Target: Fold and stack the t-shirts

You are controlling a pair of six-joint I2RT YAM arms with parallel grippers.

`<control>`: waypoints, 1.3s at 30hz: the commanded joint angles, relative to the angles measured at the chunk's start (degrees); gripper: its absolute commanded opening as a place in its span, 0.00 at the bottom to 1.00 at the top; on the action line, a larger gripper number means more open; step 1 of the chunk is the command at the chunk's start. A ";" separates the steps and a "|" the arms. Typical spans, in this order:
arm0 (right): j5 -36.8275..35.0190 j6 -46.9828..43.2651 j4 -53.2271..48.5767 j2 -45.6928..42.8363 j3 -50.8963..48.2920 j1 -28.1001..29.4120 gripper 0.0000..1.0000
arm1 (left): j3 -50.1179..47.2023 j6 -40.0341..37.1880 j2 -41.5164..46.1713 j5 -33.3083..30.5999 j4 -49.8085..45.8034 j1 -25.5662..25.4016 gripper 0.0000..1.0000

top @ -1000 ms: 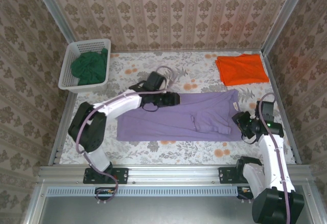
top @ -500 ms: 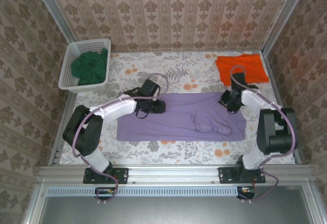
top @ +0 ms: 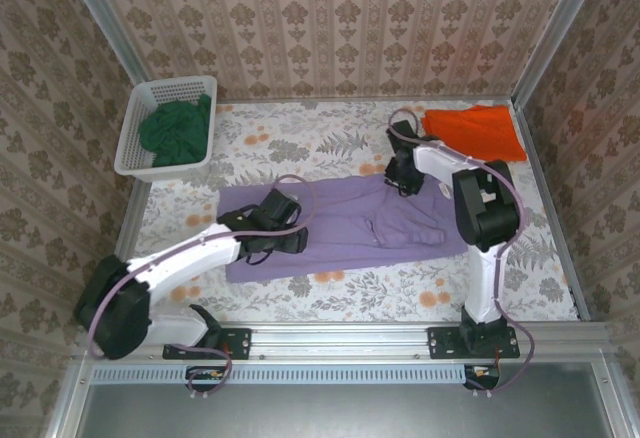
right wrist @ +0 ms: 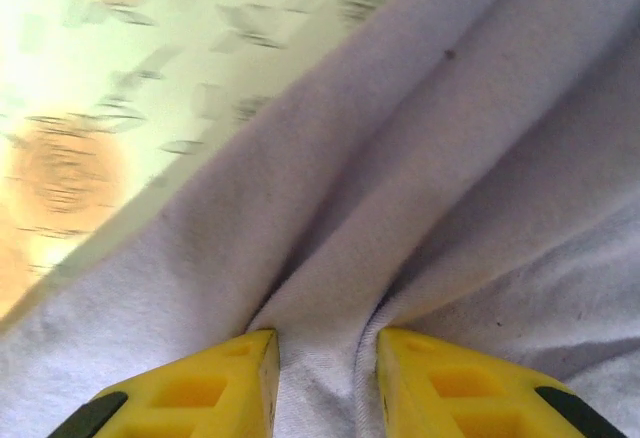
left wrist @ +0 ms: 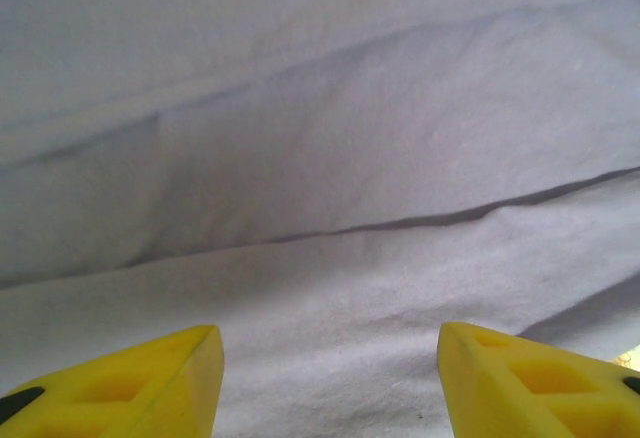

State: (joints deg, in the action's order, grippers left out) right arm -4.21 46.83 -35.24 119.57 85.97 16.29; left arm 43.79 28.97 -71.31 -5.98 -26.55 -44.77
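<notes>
Top external: purple tee (top: pixel 340 223) lies spread flat mid-bench, long axis left to right, one sleeve folded in over its right half; orange tee (top: pixel 475 133) lies folded flat at the far right corner of the bench (top: pixel 330 133), not touching the purple one; green tee (top: pixel 175 130) is bunched up inside the white basket (top: pixel 165 88) at the far left corner.

Left end effector (top: pixel 295 241) sits low over the left part of the purple tee; left wrist view has its yellow fingers (left wrist: pixel 170 373) standing wide apart with nothing gripped between them; below them is purple cloth with a few shallow creases; can't tell if the tips touch it.

Right end effector (top: pixel 400 180) is at the far edge of the purple tee, right of centre, just beside the orange tee; right wrist view has its fingers (right wrist: pixel 230 378) close together with a ridge of purple cloth pinched between them, creases fanning out from the pinch; so it has hold of the tee near its hem; floral bench top shows just past that hem.
</notes>
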 commanded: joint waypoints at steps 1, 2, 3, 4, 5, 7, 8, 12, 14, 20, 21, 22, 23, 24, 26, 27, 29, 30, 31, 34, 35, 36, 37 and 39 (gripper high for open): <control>-0.95 2.78 -4.41 6.71 7.70 4.01 0.33 | -2.49 1.61 6.87 -4.01 -3.33 2.61 0.61; -1.52 2.91 -6.15 8.88 11.81 4.96 0.34 | -3.47 1.70 9.11 -3.69 -3.43 3.95 0.62; -1.87 3.00 -7.70 11.48 16.03 5.84 0.34 | -4.28 1.70 11.05 -2.85 -3.51 5.25 0.63; -1.86 2.96 -8.53 13.58 19.24 6.38 0.34 | -4.80 1.56 12.32 -1.93 -3.58 6.28 0.63; -1.73 3.14 -9.50 16.13 23.36 6.80 0.34 | -5.38 1.31 13.61 -0.54 -3.56 7.14 0.63; -0.73 2.74 -10.72 21.07 31.81 7.50 0.35 | -6.08 0.69 14.37 2.14 -3.21 7.69 0.62; -0.22 1.82 -10.72 23.72 36.23 7.83 0.35 | -6.48 0.56 14.20 4.07 -2.63 7.54 0.62; 0.72 0.53 -13.23 34.44 54.96 8.01 0.40 | -7.74 0.91 9.58 10.70 0.65 6.01 0.60; 2.95 0.54 -12.43 38.34 62.13 7.52 0.41 | -7.72 0.58 6.11 12.03 1.61 4.49 0.60; 5.96 -1.62 -2.20 39.89 67.17 6.52 0.52 | -6.87 1.47 -5.25 12.50 4.55 2.94 0.59; 7.14 -2.18 -1.92 39.41 68.10 6.32 0.52 | -6.30 1.47 -6.85 11.83 4.47 3.00 0.59; 7.81 -3.13 -1.79 38.32 68.89 6.31 0.54 | -5.41 1.27 -9.17 10.79 3.86 2.98 0.58; 8.14 -4.21 -1.90 36.52 68.93 6.32 0.56 | -4.53 0.94 -11.05 10.21 3.45 2.96 0.58; 8.36 -5.10 -2.22 34.60 68.73 6.30 0.58 | -3.83 0.67 -12.39 10.19 3.43 2.96 0.58; 7.84 -6.86 -4.62 29.61 67.78 6.14 0.60 | -2.41 0.43 -15.41 11.80 3.99 2.69 0.57; 7.62 -7.32 -5.72 26.92 66.42 5.91 0.61 | -1.63 0.30 -16.53 12.83 4.11 2.38 0.57; 5.89 -8.53 -6.42 19.14 59.02 5.38 0.63 | 0.50 0.56 -18.59 14.29 4.47 0.39 0.56; 4.47 -8.60 -6.59 15.26 54.51 4.99 0.64 | 1.41 0.79 -19.55 14.64 4.49 -0.65 0.56; 3.36 -8.36 -6.13 10.72 48.88 4.35 0.64 | 2.67 1.04 -20.65 15.17 4.70 -1.99 0.56; 2.10 -6.09 -1.88 -3.00 28.68 1.33 0.64 | 6.26 2.50 -24.01 17.99 4.80 -4.57 0.56; 2.14 -5.03 -0.07 -7.48 21.68 -0.26 0.65 | 7.22 3.03 -24.85 19.03 4.85 -5.43 0.56; 2.21 -4.42 1.88 -10.68 15.48 -1.50 0.64 | 7.76 3.39 -25.38 19.58 5.08 -6.24 0.56; 2.31 -3.68 4.03 -14.19 9.18 -3.09 0.64 | 8.61 3.89 -25.94 19.98 5.23 -7.44 0.57; 3.25 -2.34 6.69 -17.93 0.58 -6.19 0.64 | 10.48 4.57 -27.20 21.28 5.53 -9.19 0.57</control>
State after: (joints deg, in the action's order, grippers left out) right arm 0.05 42.04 -31.66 102.06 96.88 13.65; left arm 52.82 31.31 -96.01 10.22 -20.21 -51.70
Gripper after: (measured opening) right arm 0.640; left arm 0.568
